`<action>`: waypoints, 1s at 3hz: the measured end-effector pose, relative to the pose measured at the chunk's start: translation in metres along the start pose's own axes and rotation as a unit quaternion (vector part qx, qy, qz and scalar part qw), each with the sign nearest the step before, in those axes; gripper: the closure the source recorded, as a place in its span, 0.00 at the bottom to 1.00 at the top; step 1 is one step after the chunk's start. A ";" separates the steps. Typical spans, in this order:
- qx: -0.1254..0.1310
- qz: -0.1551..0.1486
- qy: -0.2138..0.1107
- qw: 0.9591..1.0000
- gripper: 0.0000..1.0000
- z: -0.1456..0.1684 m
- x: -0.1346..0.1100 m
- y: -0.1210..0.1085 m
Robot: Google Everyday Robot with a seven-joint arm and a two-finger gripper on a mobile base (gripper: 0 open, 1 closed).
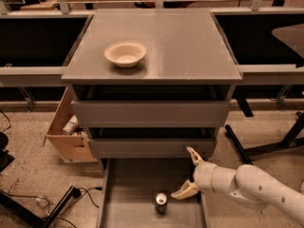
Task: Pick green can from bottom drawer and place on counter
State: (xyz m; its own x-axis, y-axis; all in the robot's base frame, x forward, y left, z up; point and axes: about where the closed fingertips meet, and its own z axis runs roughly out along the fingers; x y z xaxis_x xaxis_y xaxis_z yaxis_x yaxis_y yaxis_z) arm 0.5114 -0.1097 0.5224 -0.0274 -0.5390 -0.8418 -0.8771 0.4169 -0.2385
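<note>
Down in the open bottom drawer point(128, 194), the green can point(161, 203) stands upright, axis vertical, at about 7 o'clock from your hand point(182, 173), just beside its lower finger. Fingers are spread apart, holding nothing.

Cabinet with its bottom drawer point(133, 189) pulled out, a can point(161, 203) inside it, the gripper point(189, 174) alongside.

A bowl point(125, 53) is set on the counter point(180, 42), toward 8 o'clock from its middle. Two drawers point(152, 113) are stacked under the counter, and the bottom drawer is drawn out below them toward 6 o'clock. The can is stood upright in it, about midway across. The gripper is held just beside the can at 2 o'clock, over the drawer's right side, its fingers spread apart. A cardboard box point(66, 137) is placed on the floor at 9 o'clock of the cabinet.
</note>
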 end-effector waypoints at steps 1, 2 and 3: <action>-0.010 0.016 -0.015 1.000 0.00 0.021 0.025 0.003; -0.010 0.016 -0.015 1.000 0.00 0.021 0.025 0.003; -0.013 0.030 -0.029 0.999 0.00 0.034 0.051 0.012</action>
State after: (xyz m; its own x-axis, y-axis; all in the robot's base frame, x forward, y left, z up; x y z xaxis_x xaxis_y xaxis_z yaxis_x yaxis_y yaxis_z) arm 0.5157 -0.1069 0.4604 -0.0541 -0.4697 -0.8812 -0.8872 0.4275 -0.1734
